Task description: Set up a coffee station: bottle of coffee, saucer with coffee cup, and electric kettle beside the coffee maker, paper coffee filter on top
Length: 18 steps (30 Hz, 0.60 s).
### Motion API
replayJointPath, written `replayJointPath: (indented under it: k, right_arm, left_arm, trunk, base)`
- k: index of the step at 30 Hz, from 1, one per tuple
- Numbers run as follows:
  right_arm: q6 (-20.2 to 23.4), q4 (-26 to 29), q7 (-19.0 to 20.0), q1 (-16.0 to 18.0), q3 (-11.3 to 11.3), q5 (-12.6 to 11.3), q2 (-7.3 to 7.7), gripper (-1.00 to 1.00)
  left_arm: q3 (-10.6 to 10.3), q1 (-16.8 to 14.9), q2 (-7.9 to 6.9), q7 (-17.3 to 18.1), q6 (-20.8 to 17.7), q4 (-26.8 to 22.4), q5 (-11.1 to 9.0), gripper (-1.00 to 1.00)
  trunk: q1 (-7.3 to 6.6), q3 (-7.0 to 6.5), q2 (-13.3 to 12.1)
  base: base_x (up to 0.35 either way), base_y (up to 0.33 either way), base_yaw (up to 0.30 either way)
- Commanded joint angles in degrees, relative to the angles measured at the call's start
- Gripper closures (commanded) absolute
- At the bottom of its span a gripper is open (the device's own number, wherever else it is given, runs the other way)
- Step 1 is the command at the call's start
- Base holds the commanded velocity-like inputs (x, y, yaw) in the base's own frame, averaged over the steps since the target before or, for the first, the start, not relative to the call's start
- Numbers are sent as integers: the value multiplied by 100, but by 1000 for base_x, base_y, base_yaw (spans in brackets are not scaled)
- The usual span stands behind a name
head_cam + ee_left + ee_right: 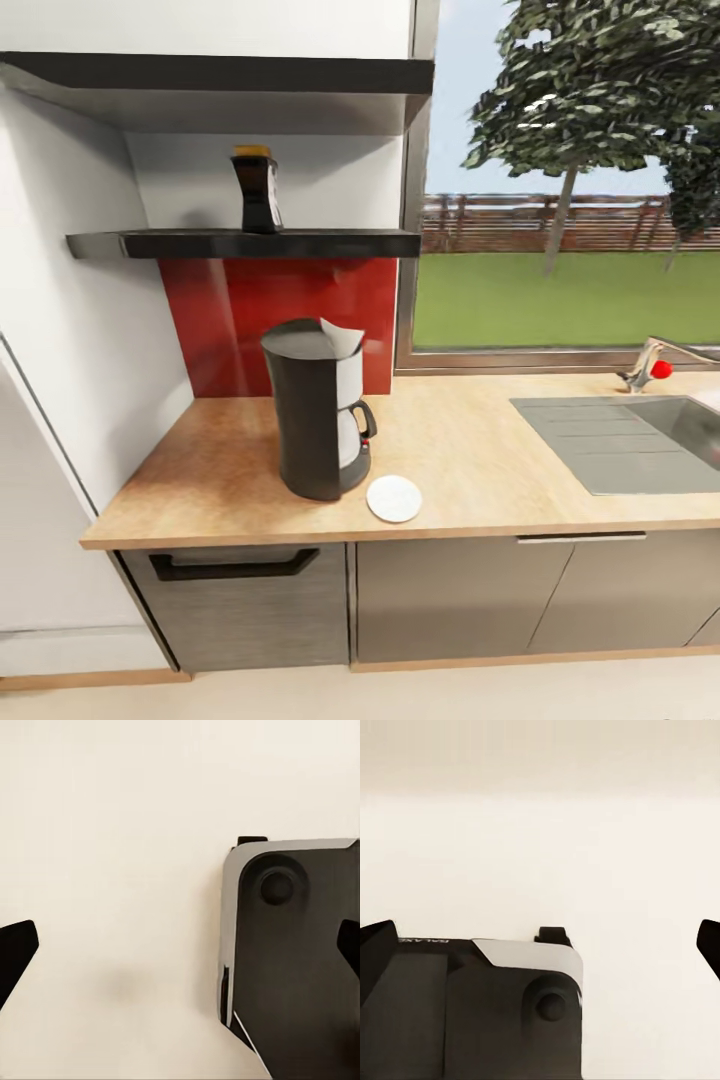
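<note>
Head view: coffee maker [318, 410] stands on the countertop [480, 470], a paper filter [341, 336] already on top, the saucer [394, 498] just beside its base, bare, ready for a cup. The jar of coffee [257, 190] waits on the shelf [240, 243], well away from both hands.

Left wrist view: left gripper [180, 949] spread wide, holding nothing, over pale floor and the robot's base [292, 952].

Right wrist view: right gripper [540, 945] likewise released; the dark base [472, 1009], probably, lies below.
</note>
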<state>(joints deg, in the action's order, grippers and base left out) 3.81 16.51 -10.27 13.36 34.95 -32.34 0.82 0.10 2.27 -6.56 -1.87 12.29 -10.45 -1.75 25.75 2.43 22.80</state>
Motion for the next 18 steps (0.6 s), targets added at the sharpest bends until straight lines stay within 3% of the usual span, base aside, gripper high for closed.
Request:
replayJointPath:
  k: [1, 10, 18]
  right_arm:
    - [35, 19, -45, 5, 48, -34, 6, -100]
    - [32, 23, -45, 5, 47, -31, 6, -100]
    - [32, 25, -45, 1, 47, -27, 6, -100]
  left_arm:
    - [-1, 2, 2, -6, 8, -9, -18, -100]
    - [-1, 2, 19, 0, 36, -9, -13, -100]
    - [-10, 2, 23, 1, 39, -12, -6, -100]
  trunk:
    - [4, 11, 12]
    - [4, 3, 12]
    - [4, -28, 12]
  base:
    - [-36, 166, -6]
    - [-235, 34, -28]
    - [-49, 1, -126]
